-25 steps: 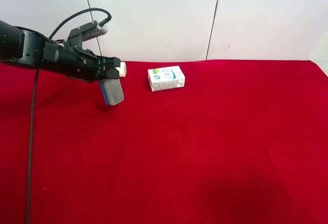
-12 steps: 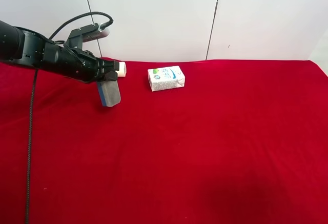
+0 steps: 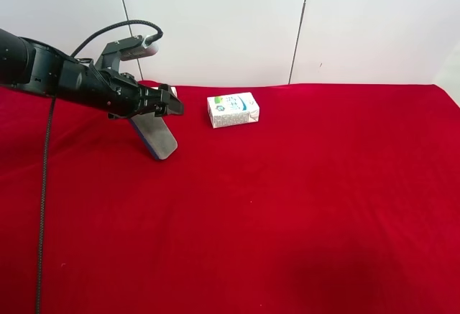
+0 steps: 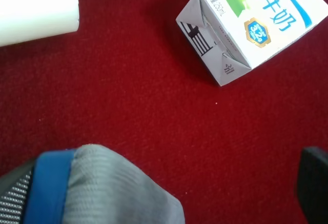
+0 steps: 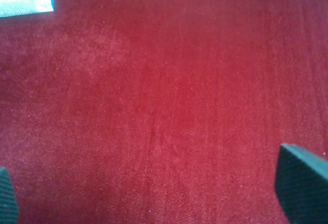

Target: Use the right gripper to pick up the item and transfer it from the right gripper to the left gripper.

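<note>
Only item's point(image 4: 102, 188) corner, frame-cropped

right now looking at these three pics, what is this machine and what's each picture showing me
It is a two-armed robot. Each arm ends in a gripper with a small camera at its wrist. The wide picture, from a high camera, shows only the left arm, its left gripper over a red cloth. A grey pad with a blue base leans tilted below the open jaws, its lower end on the cloth. A milk carton lies nearby. The left wrist picture adds a cream cylinder. The right wrist picture shows the right gripper open, holding nothing.
</note>
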{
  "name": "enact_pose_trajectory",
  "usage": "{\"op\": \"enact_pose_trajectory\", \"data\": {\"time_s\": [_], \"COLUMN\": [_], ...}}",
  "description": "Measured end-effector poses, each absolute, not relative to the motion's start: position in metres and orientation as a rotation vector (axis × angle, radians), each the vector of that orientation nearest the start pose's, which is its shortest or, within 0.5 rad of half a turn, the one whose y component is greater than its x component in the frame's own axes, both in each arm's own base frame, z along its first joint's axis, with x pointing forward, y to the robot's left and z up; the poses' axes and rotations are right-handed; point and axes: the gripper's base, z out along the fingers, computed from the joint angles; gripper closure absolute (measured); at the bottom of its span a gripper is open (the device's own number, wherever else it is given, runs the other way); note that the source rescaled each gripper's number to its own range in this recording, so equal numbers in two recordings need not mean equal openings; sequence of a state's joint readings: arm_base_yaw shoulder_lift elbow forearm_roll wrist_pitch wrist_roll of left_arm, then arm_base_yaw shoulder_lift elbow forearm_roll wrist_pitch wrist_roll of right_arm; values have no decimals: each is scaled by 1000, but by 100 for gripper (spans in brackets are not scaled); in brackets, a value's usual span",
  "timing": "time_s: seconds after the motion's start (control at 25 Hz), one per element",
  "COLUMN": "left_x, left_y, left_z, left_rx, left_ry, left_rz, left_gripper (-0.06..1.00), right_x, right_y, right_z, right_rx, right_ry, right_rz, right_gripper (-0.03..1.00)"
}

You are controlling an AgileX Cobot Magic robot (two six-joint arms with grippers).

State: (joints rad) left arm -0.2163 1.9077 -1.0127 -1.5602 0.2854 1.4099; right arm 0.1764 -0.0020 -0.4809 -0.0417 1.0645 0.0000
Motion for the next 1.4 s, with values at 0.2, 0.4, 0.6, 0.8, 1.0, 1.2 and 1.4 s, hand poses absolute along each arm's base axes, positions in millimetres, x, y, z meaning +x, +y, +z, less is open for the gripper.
{"op": "enact_pose_trajectory", "data": {"time_s": [0.2, 0.4, 0.6, 0.8, 1.0, 1.2, 1.4], "left_x": [365, 365, 369, 368, 362, 345, 314], "left_y": [-106, -105, -97, -94, -90, -88, -89], "left_z": [147, 147, 146, 162, 205, 254, 276], "left_rx": [220, 207, 161, 162, 181, 157, 340], "left_ry": [2391, 2392, 2393, 2350, 2231, 2103, 2044], "left_rz": [-511, -488, -375, -341, -309, -358, -366], "left_gripper": [1, 1, 1, 1, 1, 1, 1], "right_x": [-3, -3, -3, -3, -3, -3, -3], "right_y": [-4, -4, -4, -4, -4, -4, -4], "right_z": [272, 272, 272, 272, 272, 272, 272], "right_rx": [-180, -180, -180, -180, -180, -180, -180], "right_ry": [2057, 2057, 2057, 2057, 2057, 2057, 2057], "right_rz": [59, 59, 59, 59, 59, 59, 59], "right_gripper": [-3, -3, -3, -3, -3, -3, -3]}}
